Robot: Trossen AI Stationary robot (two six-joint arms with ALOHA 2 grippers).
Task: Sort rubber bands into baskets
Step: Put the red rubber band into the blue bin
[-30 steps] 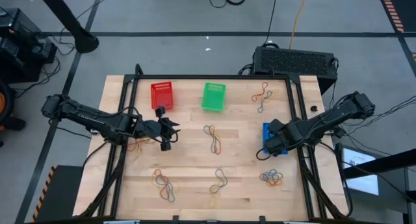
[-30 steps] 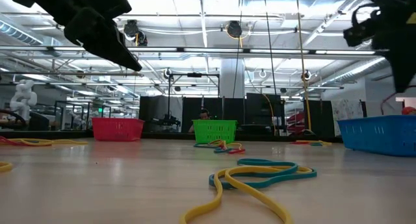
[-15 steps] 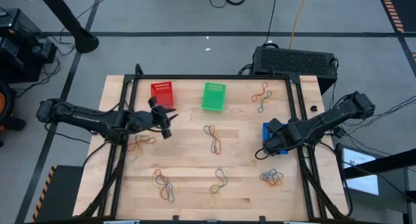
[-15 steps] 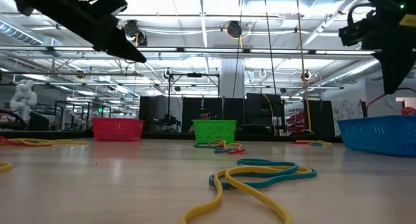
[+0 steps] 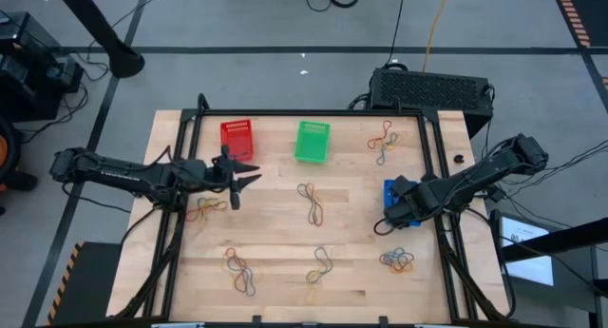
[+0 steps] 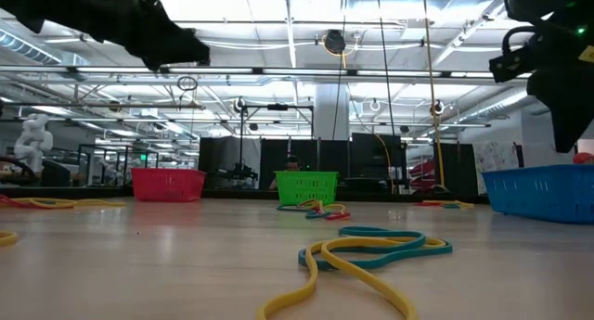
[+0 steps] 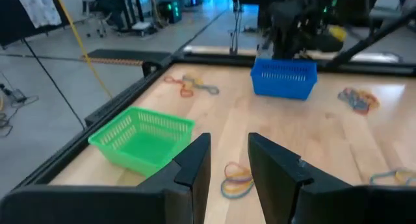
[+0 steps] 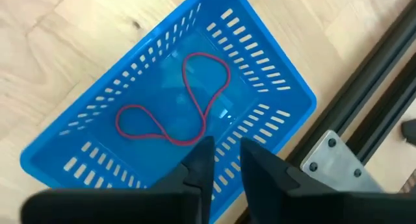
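My right gripper [image 8: 226,146] hangs over the blue basket [image 8: 273,74] at the table's right side, pointing steeply down, fingers a little apart with nothing between them. A red rubber band [image 8: 185,107] lies on that basket's floor. My left gripper [image 7: 229,143] is open with nothing between its fingers. It floats nearly level beside the red basket [image 5: 237,138], pointing toward the table's right. The green basket [image 5: 312,140] stands at the far middle. Clusters of rubber bands [image 5: 311,202] lie on the wood.
More band clusters lie at the far right [image 5: 383,138], near my left gripper [image 5: 205,208], and along the near side [image 5: 237,269] [image 5: 320,265] [image 5: 398,261]. A black frame [image 5: 439,176] borders the table. A black box [image 5: 429,86] sits behind the far edge.
My left gripper has gone toward the table's far edge, closer to the red basket, and has tipped up from slanting down to nearly level. My right gripper has sunk slightly over the blue basket.
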